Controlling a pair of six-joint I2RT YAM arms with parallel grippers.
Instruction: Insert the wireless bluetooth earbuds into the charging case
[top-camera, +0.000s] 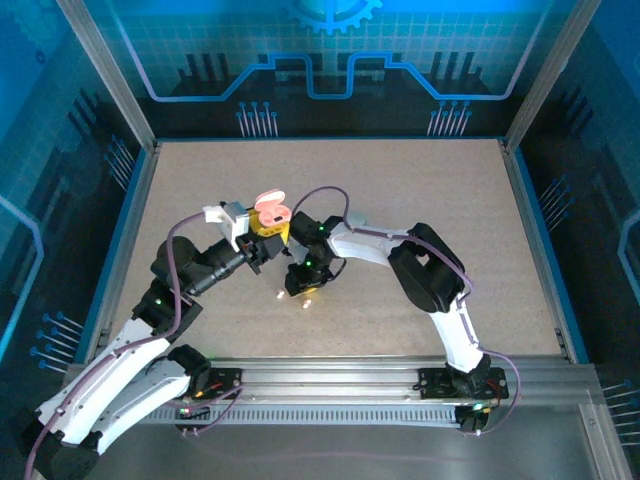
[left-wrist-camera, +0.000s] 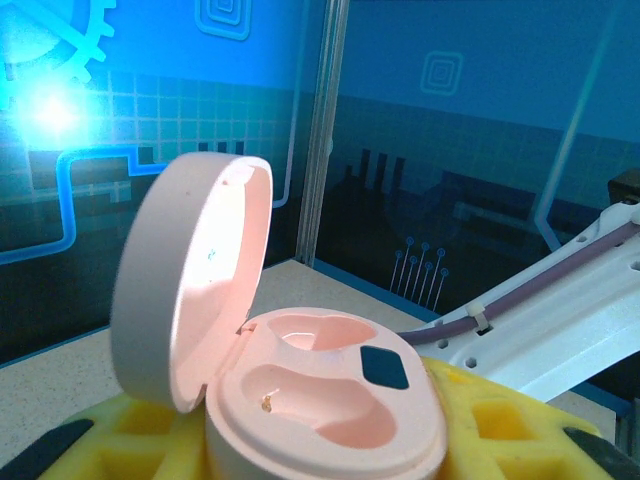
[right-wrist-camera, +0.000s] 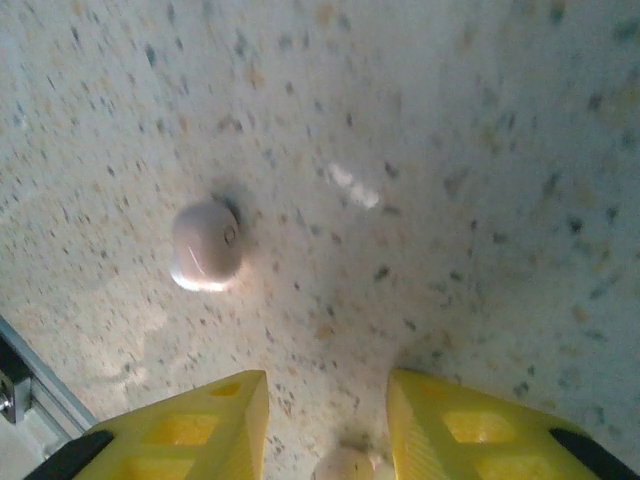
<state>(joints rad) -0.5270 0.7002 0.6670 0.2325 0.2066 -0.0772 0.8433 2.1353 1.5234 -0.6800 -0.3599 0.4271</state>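
A pink charging case (left-wrist-camera: 330, 400) stands lid-up between the yellow fingers of my left gripper (left-wrist-camera: 320, 445), which is shut on it. Both moulded wells in the case are empty, and its lid (left-wrist-camera: 190, 290) is swung back. From above, the case (top-camera: 272, 209) is held over the middle of the table by the left gripper (top-camera: 262, 236). My right gripper (right-wrist-camera: 328, 425) is open, pointing down close over the table. One pale earbud (right-wrist-camera: 343, 466) lies between its fingers without touching them. A second pale earbud (right-wrist-camera: 205, 246) lies on the table to the left, outside the jaws.
From above, the two earbuds (top-camera: 279, 294) (top-camera: 307, 303) lie just in front of the right gripper (top-camera: 298, 282). The speckled tabletop (top-camera: 420, 200) is walled by blue panels and metal posts. A metal rail (top-camera: 380, 378) runs along the near edge.
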